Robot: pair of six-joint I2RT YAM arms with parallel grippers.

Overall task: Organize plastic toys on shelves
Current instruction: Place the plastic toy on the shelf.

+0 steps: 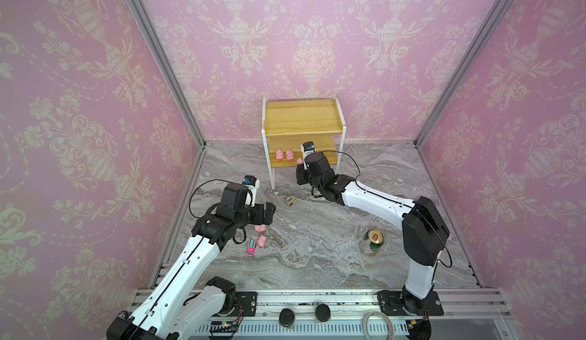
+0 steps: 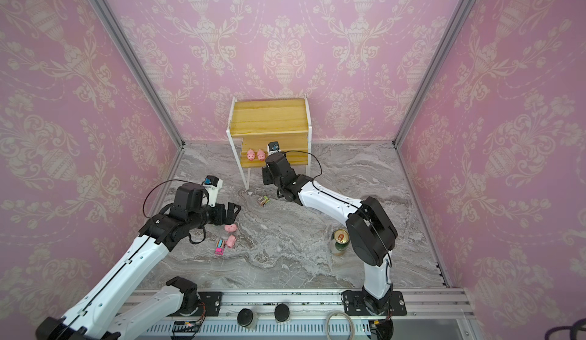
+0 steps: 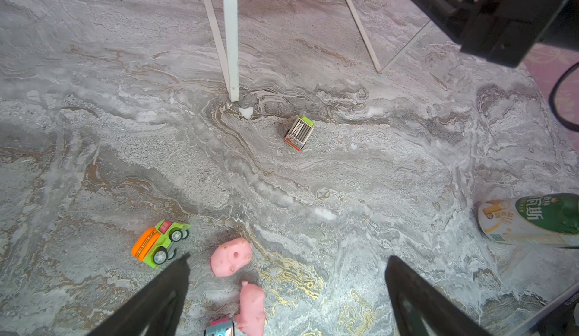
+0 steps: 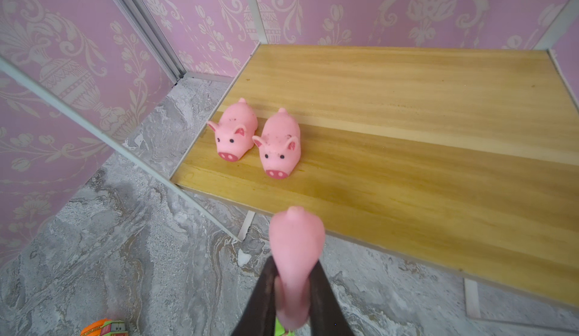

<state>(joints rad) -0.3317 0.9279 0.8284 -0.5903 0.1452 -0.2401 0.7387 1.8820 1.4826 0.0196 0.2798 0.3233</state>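
Note:
The shelves (image 1: 304,116) stand at the back wall, and two pink pigs (image 1: 279,154) (image 4: 279,146) sit side by side on the lower board. My right gripper (image 4: 294,265) is shut on a third pig (image 4: 296,240), held just off that board's front edge. My left gripper (image 3: 288,257) hangs open above the table, nothing between its fingers. Below it lie two pigs (image 3: 231,256) (image 3: 252,306), a pink-blue truck (image 1: 251,247) and an orange-green truck (image 3: 159,243). A brown-green truck (image 1: 290,200) sits near the shelves' front left leg.
A green-gold drink can (image 1: 373,241) stands on the marble table (image 1: 317,259) beside the right arm's elbow. The rack's white legs (image 3: 232,52) reach the table near the brown-green truck. Pink patterned walls close in three sides.

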